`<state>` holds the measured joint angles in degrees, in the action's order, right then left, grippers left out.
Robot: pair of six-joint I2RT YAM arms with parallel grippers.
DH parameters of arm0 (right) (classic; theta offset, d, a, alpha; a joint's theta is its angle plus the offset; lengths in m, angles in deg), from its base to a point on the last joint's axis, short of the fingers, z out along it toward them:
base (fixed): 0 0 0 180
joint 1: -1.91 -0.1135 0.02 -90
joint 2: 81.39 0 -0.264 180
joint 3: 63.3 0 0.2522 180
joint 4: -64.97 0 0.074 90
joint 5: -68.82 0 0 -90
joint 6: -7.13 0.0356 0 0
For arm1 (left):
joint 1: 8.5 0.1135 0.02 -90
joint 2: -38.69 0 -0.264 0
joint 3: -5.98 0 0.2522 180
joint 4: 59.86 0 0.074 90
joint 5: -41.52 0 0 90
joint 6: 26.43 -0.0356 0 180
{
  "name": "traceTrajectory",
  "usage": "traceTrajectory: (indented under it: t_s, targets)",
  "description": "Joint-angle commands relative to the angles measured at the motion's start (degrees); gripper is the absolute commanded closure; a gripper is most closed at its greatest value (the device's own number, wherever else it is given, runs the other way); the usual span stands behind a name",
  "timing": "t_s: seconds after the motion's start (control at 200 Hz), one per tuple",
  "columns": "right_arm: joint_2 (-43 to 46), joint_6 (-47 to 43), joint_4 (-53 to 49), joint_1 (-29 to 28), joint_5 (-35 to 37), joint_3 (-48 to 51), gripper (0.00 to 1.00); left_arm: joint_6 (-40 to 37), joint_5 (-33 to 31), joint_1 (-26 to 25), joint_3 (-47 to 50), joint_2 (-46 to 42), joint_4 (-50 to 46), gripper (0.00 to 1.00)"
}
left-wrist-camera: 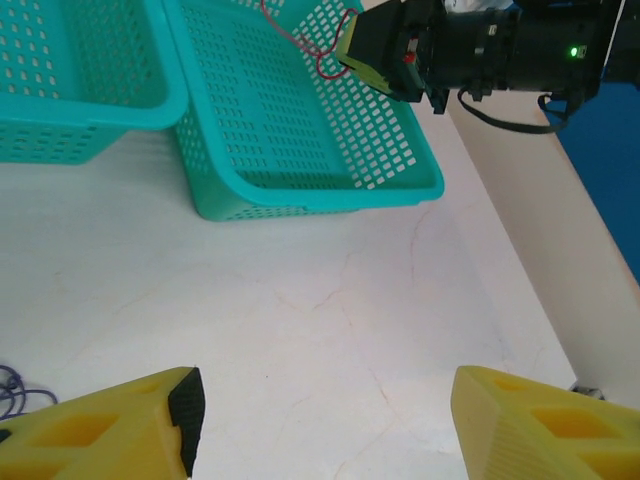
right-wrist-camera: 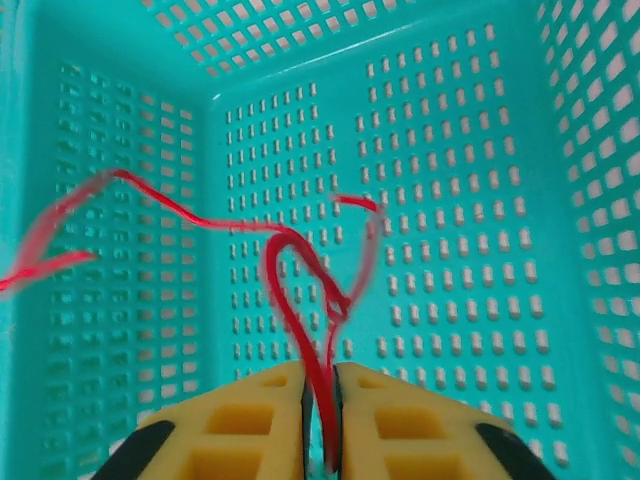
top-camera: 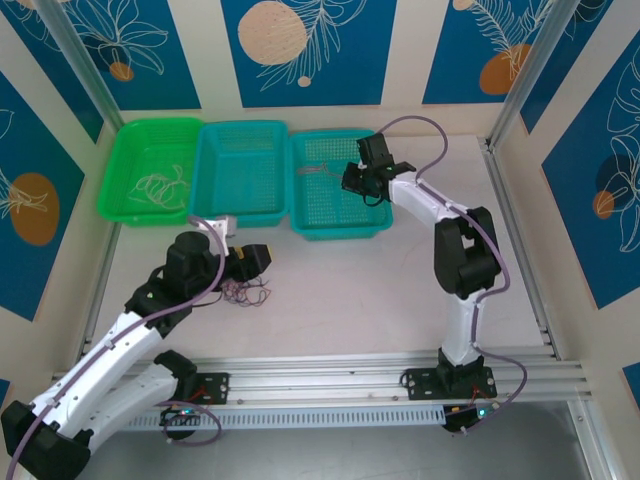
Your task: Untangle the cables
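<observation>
Three baskets stand in a row on the worktop [top-camera: 380, 290]; take the right-hand teal basket [top-camera: 340, 228] as your mark. The middle teal basket [top-camera: 262, 205] sits hard against its left side, and the green basket [top-camera: 120, 205] lies beyond that, with cream-white cables [top-camera: 160, 188] in it.

Your right tool [right-wrist-camera: 320, 400] hangs over the right-hand teal basket, pointing down into it. Its jaws stand only a slit apart and the red cable [right-wrist-camera: 270, 270] runs up out of that slit, looping above the basket floor. Whether the jaws pinch it or it merely lies between them, you cannot tell.

The dark tangle [top-camera: 245, 292] lies on the worktop well to the left of that basket and nearer the arm bases — a loose knot with no clear long axis. Your left tool [top-camera: 252, 262] is much the nearer. It hovers just on the basket side of the tangle, jaws spread wide, gripping nothing. By the look of it, the next pick is a short move away from the basket and down.
</observation>
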<state>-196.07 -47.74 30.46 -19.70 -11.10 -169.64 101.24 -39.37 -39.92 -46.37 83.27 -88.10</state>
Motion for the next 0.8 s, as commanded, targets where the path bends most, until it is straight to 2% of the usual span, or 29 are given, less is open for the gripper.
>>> traceTrajectory:
  t_s: [0.0, 0.055, 0.155, 0.275, 0.4, 0.53, 0.59, 0.68, 0.79]
  targets:
    - [0.4, 1.7, -4.3, -0.1, -3.5, -5.4, 0.72, 0.2, -4.9, -0.5, -0.9, -0.4, -3.2, 0.30]
    - [1.5, 1.6, -4.7, -0.2, -3.3, -6.0, 0.68, 0.1, -7.2, -0.5, -0.8, -0.2, -4.5, 0.29]
    - [5.3, 1.4, -6.2, -0.2, -4.4, -5.4, 0.68, 0.1, -10.1, -0.3, -0.3, 0.4, -6.0, 0.27]
    - [14.5, 1.1, -3.5, -1.4, -6.5, 2.2, 0.69, -1.1, -12.6, 1.6, 0.3, 2.2, -7.6, 0.27]
    - [26.0, -2.1, -2.5, -4.8, -6.4, 11.3, 0.69, -3.5, -12.5, 7.5, 0.8, 6.0, -9.1, 0.27]
    - [38.3, -6.1, -1.7, -11.5, -2.9, 21.7, 0.69, -4.3, -10.5, 14.9, 2.8, 10.1, -8.1, 0.28]
    - [42.9, -7.2, -1.4, -15.2, -0.6, 26.0, 0.61, -4.6, -10.2, 16.9, 3.4, 12.4, -7.3, 0.27]
    - [48.1, -6.9, -2.0, -20.2, 1.5, 30.9, 0.43, -4.3, -8.6, 18.6, 3.9, 17.0, -5.6, 0.27]
    - [50.9, -3.8, -2.2, -24.1, 0.9, 35.0, 0.33, -3.4, -5.0, 19.5, 4.2, 22.9, -2.6, 0.26]
